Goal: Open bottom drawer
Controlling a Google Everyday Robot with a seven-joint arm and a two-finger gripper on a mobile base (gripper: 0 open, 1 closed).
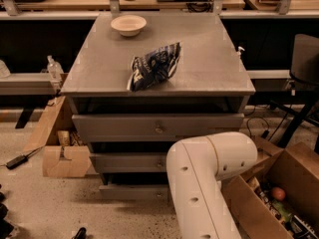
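Note:
The grey cabinet (209, 68) has three drawer fronts stacked. The bottom drawer (132, 192) is the slimmest, lowest front, just above the floor; its left part shows and its right part is hidden behind my white arm (209, 178). The arm bends in the foreground in front of the cabinet's lower right. My gripper is hidden behind the arm, somewhere low in front of the drawers, and does not show. The top drawer (124, 126) with its brassy knob (159, 129) and the middle drawer (127, 162) sit above.
A white bowl (128, 25) and a dark blue chip bag (153, 66) lie on the cabinet top. A cardboard box (62, 158) stands at the left on the floor. An open box (294, 183) with items is at the right. A black chair (304, 63) is at the far right.

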